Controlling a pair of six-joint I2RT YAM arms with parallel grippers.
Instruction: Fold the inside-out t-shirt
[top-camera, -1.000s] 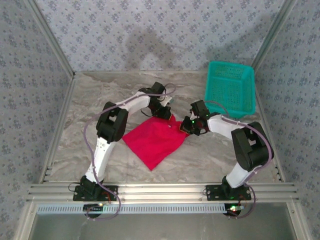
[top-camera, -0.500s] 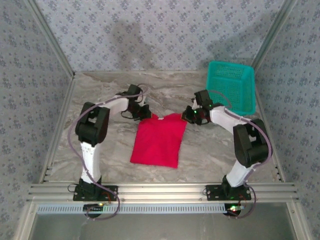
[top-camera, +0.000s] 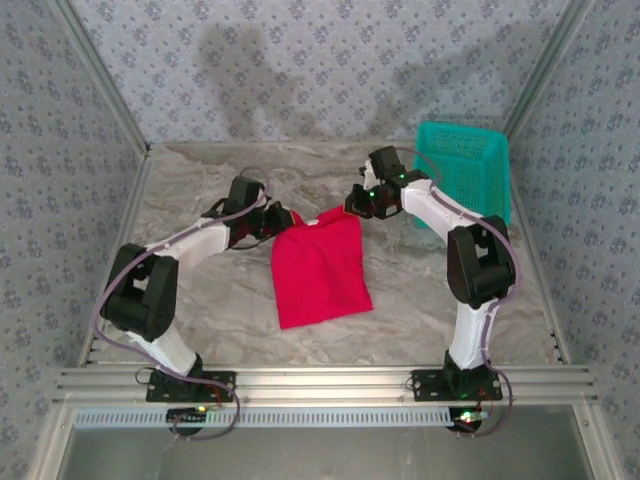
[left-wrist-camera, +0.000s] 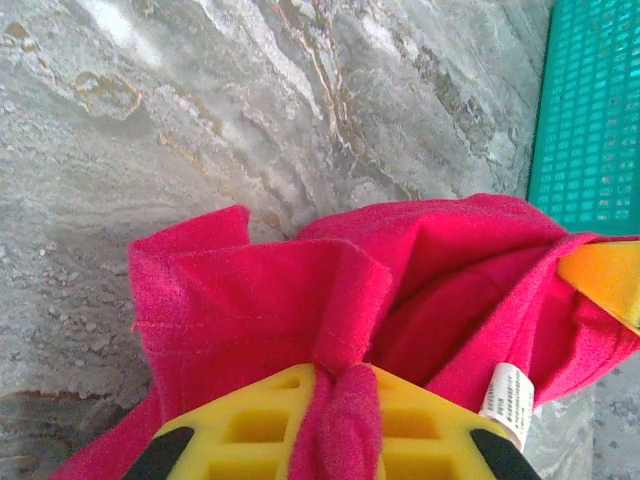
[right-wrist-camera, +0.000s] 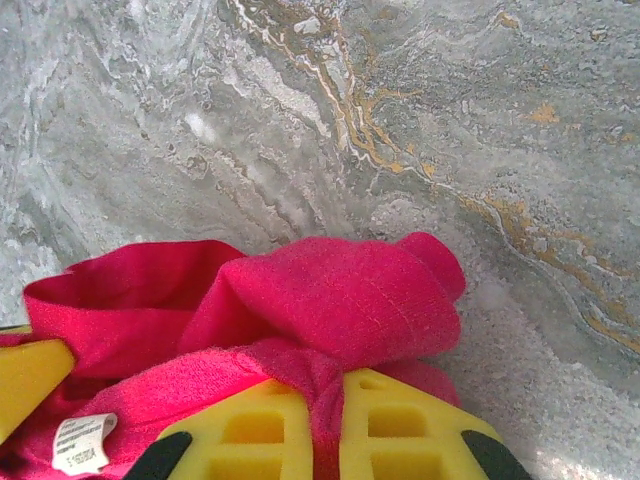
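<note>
The left gripper (top-camera: 272, 222), yellow fingers (left-wrist-camera: 240, 430) pinched tight on a bunched corner of the plain bright red cloth t-shirt (top-camera: 320, 268), and the right gripper (top-camera: 357, 200), clamped likewise on the opposite corner, hold the garment's far edge between them. The shirt spreads toward the arm bases over the grey veined marble tabletop (top-camera: 200, 290), its small white tag (left-wrist-camera: 508, 400) beside the left fingers. A teal plastic mesh basket (top-camera: 462, 175) stands just behind the right arm, seemingly clear of the cloth.

Bright red t-shirt (top-camera: 320, 268) spread as a rough rectangle; far corners bunched (small white tag (left-wrist-camera: 508, 400) showing).
</note>
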